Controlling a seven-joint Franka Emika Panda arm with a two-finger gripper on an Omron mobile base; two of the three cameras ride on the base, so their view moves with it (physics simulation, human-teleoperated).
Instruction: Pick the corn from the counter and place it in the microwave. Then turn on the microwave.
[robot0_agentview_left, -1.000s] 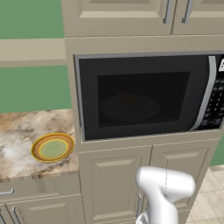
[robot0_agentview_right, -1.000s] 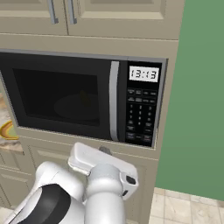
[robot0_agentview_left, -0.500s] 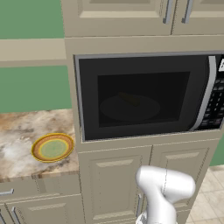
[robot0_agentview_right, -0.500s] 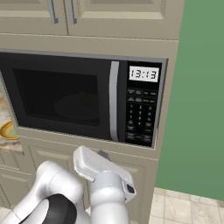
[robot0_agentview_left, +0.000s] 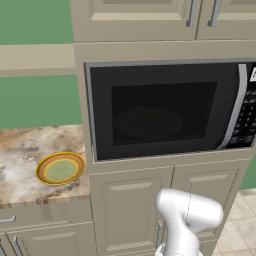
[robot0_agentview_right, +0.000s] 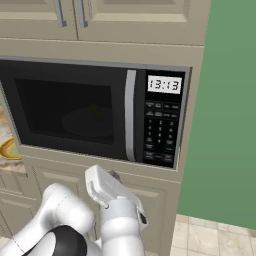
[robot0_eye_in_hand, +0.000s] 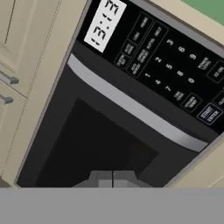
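Fingertips (robot0_eye_in_hand: 101, 178) of the hand (robot0_eye_in_hand: 113, 178) sit pressed together at the bottom of the hand view, closed tight with nothing between them. That suits the step left: a shut hand makes one blunt point, better for pressing a button than two spread tips. The hand looks along at the microwave (robot0_eye_in_hand: 131, 100), whose picture is rolled, so the panel (robot0_eye_in_hand: 168, 57) runs across the upper right and the start button (robot0_eye_in_hand: 209, 114) lies far toward the right edge, well apart from the fingertips. My judgement is that the hand is lined up for a reach to that button, not yet touching it.

In the right base view the arm's white wrist (robot0_agentview_right: 107, 187) is raised in front of the lower cabinet, below the microwave door (robot0_agentview_right: 70, 112), which is shut. Through the dark glass the corn (robot0_agentview_left: 150, 112) lies on the turntable (robot0_agentview_left: 148, 123), faint but readable as a yellowish cob, so the placing part looks done and the door is closed so that the oven can run.

Counted: one microwave, one silver handle (robot0_agentview_right: 130, 115), one clock display (robot0_agentview_right: 163, 84), one corn. One plate (robot0_agentview_left: 60, 168) sits on the table (robot0_agentview_left: 25, 150) to the left, empty. Two upper cabinet handles (robot0_agentview_left: 202, 12) show above the microwave.
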